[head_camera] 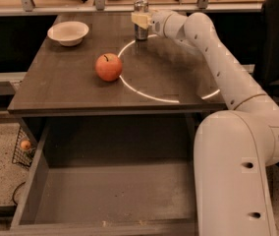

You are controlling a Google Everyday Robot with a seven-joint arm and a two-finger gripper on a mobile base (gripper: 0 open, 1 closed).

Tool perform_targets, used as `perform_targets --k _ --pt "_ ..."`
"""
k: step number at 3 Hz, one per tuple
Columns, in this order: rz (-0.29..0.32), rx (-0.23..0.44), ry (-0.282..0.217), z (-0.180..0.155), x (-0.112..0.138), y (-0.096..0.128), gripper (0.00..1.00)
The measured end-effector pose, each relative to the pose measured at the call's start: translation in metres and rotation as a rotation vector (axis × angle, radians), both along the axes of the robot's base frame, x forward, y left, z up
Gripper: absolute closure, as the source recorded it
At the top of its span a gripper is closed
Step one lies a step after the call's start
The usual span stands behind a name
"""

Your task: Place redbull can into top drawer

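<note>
The redbull can (140, 31), slim and silver with a shiny top, stands upright in the back half of the table, just behind the white ring of light. My gripper (141, 19) reaches in from the right and is shut around the can's middle; one cream finger (138, 19) crosses in front of it. The can's base is at or just above the tabletop. The top drawer (105, 195) is pulled out below the table's front edge, with a flat grey-brown bottom and low side walls, and nothing lies in it.
A red apple (109, 67) sits mid-table, left of the ring. A white bowl (68, 32) is at the back left. My white arm (228, 77) and base (233, 176) fill the right side and overlap the drawer's right end. A wire basket (24, 146) stands on the floor at the left.
</note>
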State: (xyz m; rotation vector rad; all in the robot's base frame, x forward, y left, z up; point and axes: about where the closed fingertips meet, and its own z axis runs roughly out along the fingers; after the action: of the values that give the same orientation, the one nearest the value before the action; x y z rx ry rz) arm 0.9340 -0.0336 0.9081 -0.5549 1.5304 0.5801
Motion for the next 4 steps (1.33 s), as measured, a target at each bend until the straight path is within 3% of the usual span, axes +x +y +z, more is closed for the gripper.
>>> perform_targets --k 1,2,4 --pt "0.012 0.005 0.014 0.024 -0.016 -0.009 1.00" --pt "0.005 0.028 -0.009 0.066 -0.046 -0.031 1.00" --pt "0.028 0.062 -0.040 0.126 -0.144 -0.066 1.00"
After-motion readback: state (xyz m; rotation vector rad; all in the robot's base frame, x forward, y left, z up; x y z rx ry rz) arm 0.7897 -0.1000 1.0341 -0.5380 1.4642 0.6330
